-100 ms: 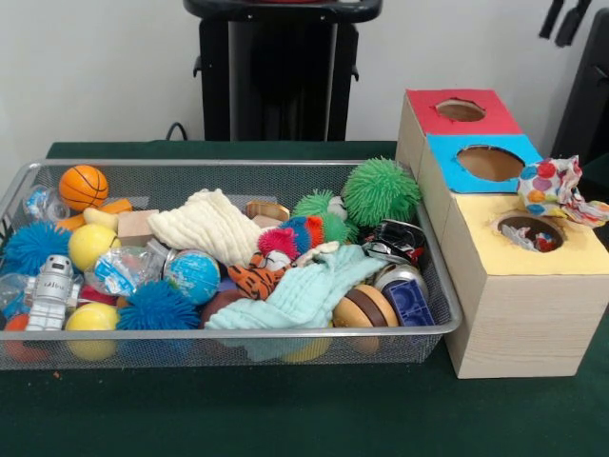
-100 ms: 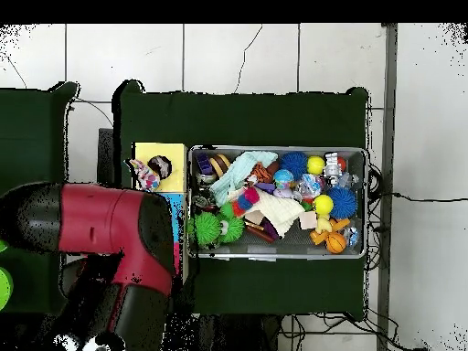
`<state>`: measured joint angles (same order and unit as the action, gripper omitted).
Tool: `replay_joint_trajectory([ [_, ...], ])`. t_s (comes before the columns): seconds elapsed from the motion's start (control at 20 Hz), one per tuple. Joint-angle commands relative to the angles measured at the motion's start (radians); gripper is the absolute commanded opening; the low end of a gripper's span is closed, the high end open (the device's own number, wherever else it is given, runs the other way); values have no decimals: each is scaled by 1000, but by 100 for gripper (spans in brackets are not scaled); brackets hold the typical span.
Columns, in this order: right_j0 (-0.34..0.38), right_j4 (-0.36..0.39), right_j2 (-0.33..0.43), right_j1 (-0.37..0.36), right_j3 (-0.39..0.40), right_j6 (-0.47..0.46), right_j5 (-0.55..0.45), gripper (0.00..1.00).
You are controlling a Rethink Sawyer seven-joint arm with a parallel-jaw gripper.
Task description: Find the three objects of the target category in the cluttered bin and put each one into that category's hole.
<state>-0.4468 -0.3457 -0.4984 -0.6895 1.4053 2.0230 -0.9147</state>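
Sorting box: a wooden box [image 1: 519, 295] is seen just beside the bin's right end in the front view, on the green counter [image 1: 285, 409]. Its top is split into a red panel, a blue panel and a yellow panel, each with one hole.
Yellow hole: the hole [image 1: 530, 231] in the nearest panel is partly filled; something crumpled is seen inside, but what it is cannot be told.
Spotted cloth: a crumpled cloth with coloured dots [image 1: 559, 189] is seen resting on the box top, at the far right rim of the yellow hole, spilling over the box's right edge.
Blue and red holes: the blue hole [image 1: 490, 163] and the red hole [image 1: 461, 110] are seen open, with only brown cardboard showing within.
Bin: a wire mesh bin [image 1: 57, 354] is filled with mixed toys and cloths.
Cloths in bin: a cream knitted cloth [image 1: 205, 225] lies near the middle; a pale green cloth [image 1: 304, 295] is draped at the front, right of centre.
Balls in bin: a small basketball [image 1: 83, 187] sits at the far left corner; a globe ball [image 1: 194, 275] is near the middle; a large spiky green ball [image 1: 381, 190] is at the far right corner, touching the box side.
Other items: a white toy robot [image 1: 49, 293] stands at the front left; a crushed can [image 1: 395, 241] lies near the right end.
Arm: in the overhead view a red and black arm [image 2: 101, 219] is seen covering part of the box.
Claw: high above the table; its state cannot be told.
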Motion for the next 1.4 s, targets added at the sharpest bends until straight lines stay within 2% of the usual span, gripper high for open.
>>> replay_joint_trajectory([
  [0.05, 15, -125, 221, 67, 248, 252, 337, 0],
  [0.15, 18, -133, 250, 107, 263, 244, 414, 0],
  [0.3, 0, -128, 242, 166, 249, 258, 451, 0],
  [0.6, -56, -120, 171, 230, 195, 280, 375, 0],
  [0.75, -83, -97, 115, 251, 145, 279, 298, 0],
  [1.15, -52, -52, 27, 201, 53, 212, 141, 0],
  [1.3, -41, -22, -56, 215, -66, 201, 125, 0],
  [1.4, -7, -33, -61, 237, -110, 196, 183, 0],
])
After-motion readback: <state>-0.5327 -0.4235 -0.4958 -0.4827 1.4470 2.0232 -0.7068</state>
